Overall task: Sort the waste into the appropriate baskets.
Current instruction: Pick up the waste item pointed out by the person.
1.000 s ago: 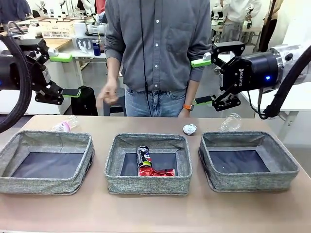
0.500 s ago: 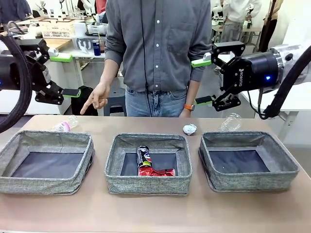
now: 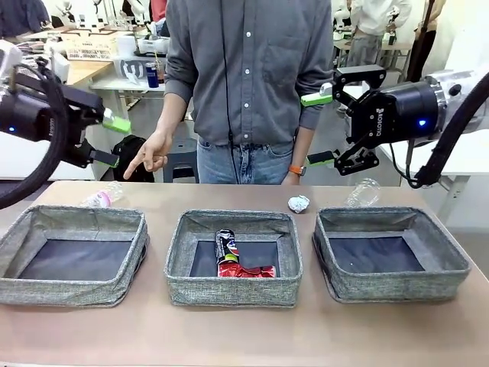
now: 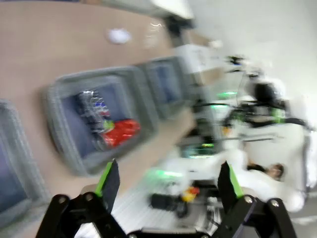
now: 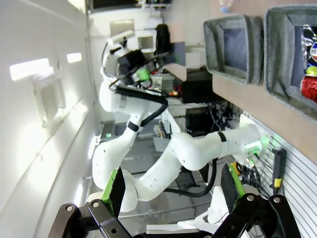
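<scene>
Just now the left end effector [image 3: 111,141] swung inward, open and empty, nearer the left bottle [image 3: 103,196] on the table [image 3: 244,336] behind the left basket [image 3: 46,287]; the person's hand [image 3: 150,157] points there; right end effector [image 3: 317,128] unmoved, open, empty; bottle pick likely next.

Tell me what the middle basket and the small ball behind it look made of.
Middle basket: apparently grey woven fabric, matte; flecked weave, soft walls that bow slightly. Ball: probably crumpled metal foil, shiny silver-white; creased, glinting facets.
</scene>
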`<state>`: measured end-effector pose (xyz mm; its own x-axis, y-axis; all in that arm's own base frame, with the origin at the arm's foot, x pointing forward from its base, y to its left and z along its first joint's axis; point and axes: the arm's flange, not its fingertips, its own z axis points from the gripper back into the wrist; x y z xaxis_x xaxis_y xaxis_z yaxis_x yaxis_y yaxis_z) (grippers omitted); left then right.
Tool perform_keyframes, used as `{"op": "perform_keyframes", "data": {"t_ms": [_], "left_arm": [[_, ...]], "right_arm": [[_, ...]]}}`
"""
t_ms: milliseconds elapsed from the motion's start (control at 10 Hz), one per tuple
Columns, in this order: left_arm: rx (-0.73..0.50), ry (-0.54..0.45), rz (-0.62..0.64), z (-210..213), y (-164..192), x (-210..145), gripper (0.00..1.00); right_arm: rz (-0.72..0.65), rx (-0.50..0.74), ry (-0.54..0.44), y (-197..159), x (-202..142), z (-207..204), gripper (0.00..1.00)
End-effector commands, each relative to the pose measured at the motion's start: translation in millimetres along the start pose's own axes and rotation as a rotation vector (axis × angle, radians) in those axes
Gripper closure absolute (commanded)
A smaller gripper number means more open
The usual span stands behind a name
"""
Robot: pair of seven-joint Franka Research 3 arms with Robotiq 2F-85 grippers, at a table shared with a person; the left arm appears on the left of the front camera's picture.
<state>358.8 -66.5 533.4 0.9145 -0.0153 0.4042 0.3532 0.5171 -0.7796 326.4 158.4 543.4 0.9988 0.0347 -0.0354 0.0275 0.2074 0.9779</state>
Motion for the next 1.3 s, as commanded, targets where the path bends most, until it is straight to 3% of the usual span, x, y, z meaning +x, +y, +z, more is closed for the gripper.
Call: {"op": "perform_keyframes", "data": {"t_ms": [0, 200, 300, 500, 600, 700, 1100, 1200], "left_arm": [[0.822, 0.174, -0.068, -2, 26, 26, 0.00], [1.053, 0.218, -0.070, 10, 38, 32, 0.00], [1.088, 0.211, -0.083, 15, 40, 31, 0.00], [1.091, 0.167, -0.080, 26, 40, 29, 0.00], [1.060, 0.099, -0.049, 29, 38, 30, 0.00], [0.968, 0.117, -0.163, 26, 49, 36, 0.00], [0.993, 0.123, -0.146, 23, 46, 35, 0.00], [0.997, 0.193, -0.139, 21, 67, 65, 0.00]], "right_arm": [[0.003, 0.025, -0.005, 3, 1, -1, 0.00], [0.003, 0.025, -0.005, 3, 1, -1, 0.00], [0.003, 0.025, -0.005, 3, 1, -1, 0.00], [0.003, 0.025, -0.005, 3, 1, -1, 0.00], [0.003, 0.025, -0.005, 3, 1, -1, 0.00], [0.003, 0.025, -0.005, 3, 1, -1, 0.00], [0.003, 0.025, -0.005, 3, 1, -1, 0.00], [0.003, 0.025, -0.005, 3, 1, -1, 0.00]]}}
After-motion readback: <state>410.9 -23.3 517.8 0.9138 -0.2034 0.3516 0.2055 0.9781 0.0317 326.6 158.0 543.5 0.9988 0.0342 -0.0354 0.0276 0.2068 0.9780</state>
